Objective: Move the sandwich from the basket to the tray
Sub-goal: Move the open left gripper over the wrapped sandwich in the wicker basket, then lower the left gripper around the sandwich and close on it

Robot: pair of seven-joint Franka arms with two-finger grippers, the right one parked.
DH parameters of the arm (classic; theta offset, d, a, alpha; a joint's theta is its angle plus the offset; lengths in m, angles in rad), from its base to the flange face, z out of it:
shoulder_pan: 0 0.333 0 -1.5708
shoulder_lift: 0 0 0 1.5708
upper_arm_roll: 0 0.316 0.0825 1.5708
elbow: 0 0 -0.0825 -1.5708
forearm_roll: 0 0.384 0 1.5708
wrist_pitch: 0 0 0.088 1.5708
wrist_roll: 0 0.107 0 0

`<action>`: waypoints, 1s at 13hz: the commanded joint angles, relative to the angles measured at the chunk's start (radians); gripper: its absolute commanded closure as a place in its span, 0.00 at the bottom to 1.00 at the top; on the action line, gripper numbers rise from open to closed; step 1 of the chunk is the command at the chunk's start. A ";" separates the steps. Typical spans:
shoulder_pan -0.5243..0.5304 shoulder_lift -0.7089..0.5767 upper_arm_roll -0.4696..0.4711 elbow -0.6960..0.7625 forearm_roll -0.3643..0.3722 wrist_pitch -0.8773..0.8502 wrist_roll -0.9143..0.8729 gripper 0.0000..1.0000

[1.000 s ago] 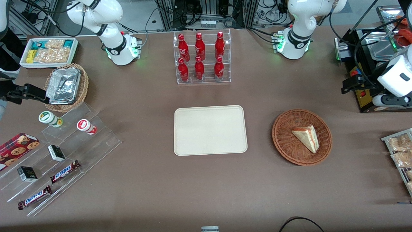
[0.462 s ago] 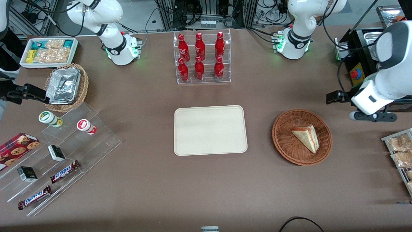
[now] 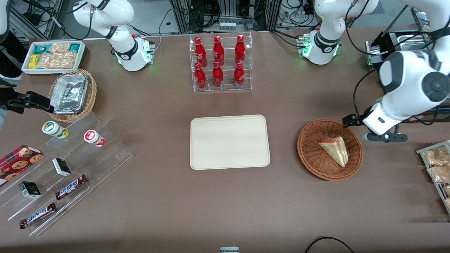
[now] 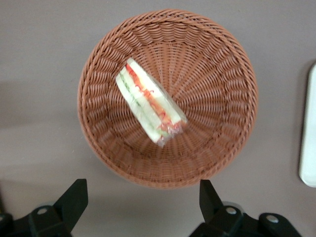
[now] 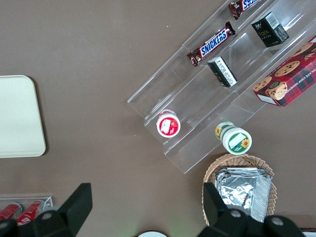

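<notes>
My gripper [image 4: 140, 207]: held above the table just outside the basket's rim, on the side toward the working arm's end and slightly farther from the front camera than the sandwich; touching nothing.
My jaws: spread wide, nothing between them; in the wrist view both dark fingertips [image 4: 74, 195] show with bare table and the basket edge in the gap.
Sandwich [image 3: 335, 149]: lying on its side in the basket, a pale triangular wedge; the wrist view shows its cut edge [image 4: 148, 101] with red and light-green layers under clear wrap.
Basket [image 3: 309, 154]: round, reddish-brown wicker, on the brown table; holds only the sandwich.
Tray [image 3: 230, 142]: cream-beige, rectangular, flat on the table, nothing on it; beside the basket, toward the parked arm's end, a strip of table between them.
Bottle rack [image 3: 221, 63]: clear stand with six red bottles, farther from the front camera than the tray.
</notes>
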 commanded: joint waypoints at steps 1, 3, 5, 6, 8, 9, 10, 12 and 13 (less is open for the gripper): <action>-0.005 -0.021 -0.003 -0.080 0.018 0.108 -0.069 0.00; -0.007 0.004 -0.003 -0.081 0.018 0.151 -0.249 0.00; -0.016 0.028 -0.003 -0.080 0.018 0.175 -0.389 0.00; -0.017 0.047 -0.003 -0.080 0.016 0.209 -0.547 0.00; -0.057 0.079 -0.005 -0.074 0.021 0.241 -0.786 0.00; -0.063 0.096 -0.005 -0.070 0.027 0.251 -0.817 0.00; -0.063 0.102 -0.005 -0.063 0.027 0.254 -0.820 0.00; -0.063 0.120 -0.003 -0.047 0.028 0.254 -0.819 0.00; -0.065 0.125 -0.003 -0.046 0.042 0.252 -0.817 0.00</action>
